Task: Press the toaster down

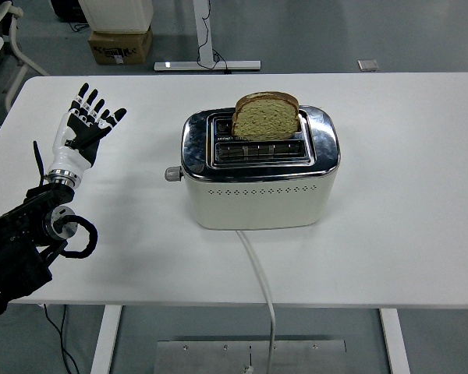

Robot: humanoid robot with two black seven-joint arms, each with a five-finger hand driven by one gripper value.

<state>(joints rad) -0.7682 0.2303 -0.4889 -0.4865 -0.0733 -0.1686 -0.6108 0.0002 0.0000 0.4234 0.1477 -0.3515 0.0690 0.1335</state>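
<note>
From my remote seat I count one robot hand in view, the left hand (84, 125), black and white with its five fingers spread and holding nothing, hovering over the left part of the white table (405, 234), well apart from the toaster. Right of it, near the table's middle, stands one cream-and-chrome two-slot toaster (257, 183) with a small grey lever knob (171, 174) on its left end. One brown slice of bread (267, 117) stands upright in the far slot, and one white cord (259, 280) runs from the toaster's front over the near edge; nothing lies between hand and knob.
</note>
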